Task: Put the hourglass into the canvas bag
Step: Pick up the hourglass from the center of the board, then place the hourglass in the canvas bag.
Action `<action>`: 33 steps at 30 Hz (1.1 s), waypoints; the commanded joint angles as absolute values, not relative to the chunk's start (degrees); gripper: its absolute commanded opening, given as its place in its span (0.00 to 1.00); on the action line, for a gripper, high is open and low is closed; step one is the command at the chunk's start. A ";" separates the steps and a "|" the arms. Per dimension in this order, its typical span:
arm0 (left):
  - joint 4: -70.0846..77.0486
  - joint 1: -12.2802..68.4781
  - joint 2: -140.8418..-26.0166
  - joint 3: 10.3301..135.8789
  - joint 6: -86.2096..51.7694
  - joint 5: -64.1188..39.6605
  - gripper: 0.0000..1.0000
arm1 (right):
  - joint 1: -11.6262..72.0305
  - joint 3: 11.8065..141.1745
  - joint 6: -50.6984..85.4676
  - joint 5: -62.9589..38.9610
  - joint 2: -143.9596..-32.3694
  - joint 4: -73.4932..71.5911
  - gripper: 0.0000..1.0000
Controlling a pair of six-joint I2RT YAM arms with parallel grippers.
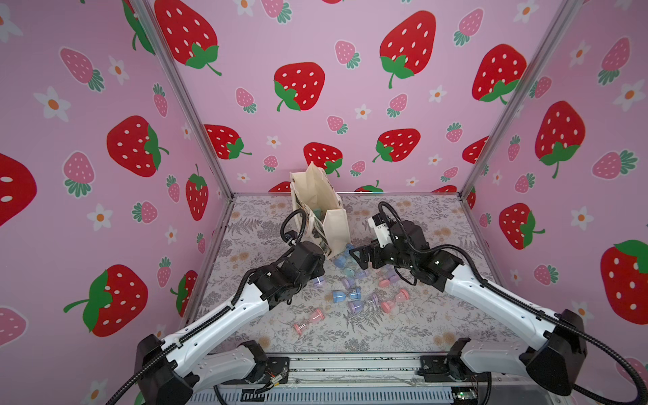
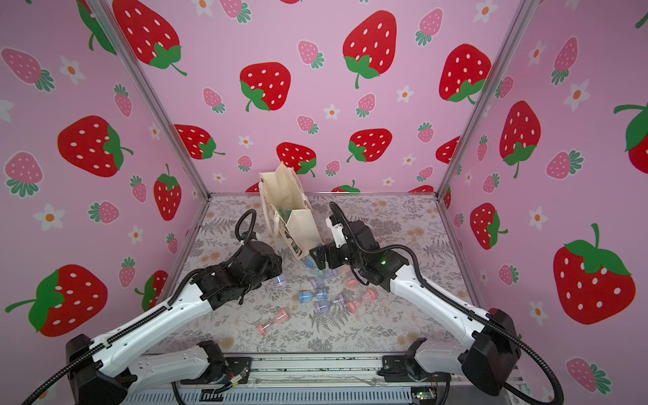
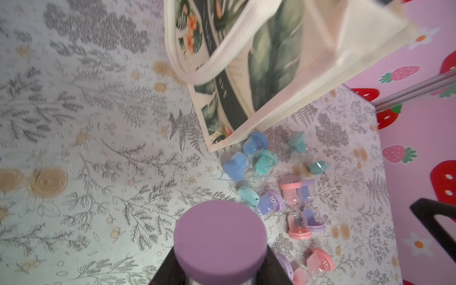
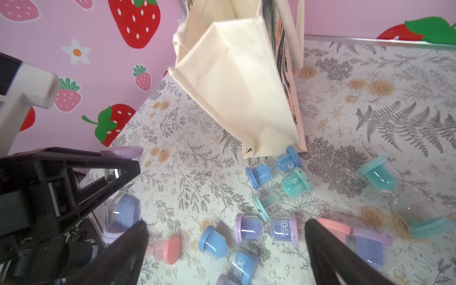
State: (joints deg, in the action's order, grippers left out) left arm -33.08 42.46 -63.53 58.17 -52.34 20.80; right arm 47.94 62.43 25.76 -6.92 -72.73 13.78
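Observation:
The cream canvas bag [image 1: 335,224] [image 2: 303,228] stands open at the back of the table, its leafy print [image 3: 271,61] facing the left arm. My left gripper [image 3: 219,271] is shut on a purple hourglass [image 3: 219,241] [image 1: 318,280] [image 4: 123,197], held off the table in front of the bag and to its left. Its black finger [image 4: 98,170] shows in the right wrist view. My right gripper [image 4: 225,229] [image 1: 357,254] hangs open over the loose hourglasses just right of the bag's near corner, holding nothing.
Several blue, teal, purple and pink hourglasses [image 1: 350,294] [image 4: 246,227] lie scattered in front of the bag. One pink hourglass [image 1: 308,321] lies apart nearer the front. A teal one [image 1: 317,212] shows inside the bag. Strawberry walls close in three sides.

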 commanded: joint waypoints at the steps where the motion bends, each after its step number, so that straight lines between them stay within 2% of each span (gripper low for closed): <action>1: -34.32 39.69 -63.95 65.05 -45.68 21.10 0.35 | 47.46 66.58 26.23 -6.15 -73.24 15.46 0.99; 14: -27.78 26.87 -78.49 85.01 -42.20 9.94 0.34 | 44.82 78.40 26.96 -8.99 -76.72 16.15 0.99; 33: -26.38 19.67 -106.26 109.69 -42.01 11.47 0.32 | 42.90 86.91 28.30 -14.81 -83.58 15.10 0.99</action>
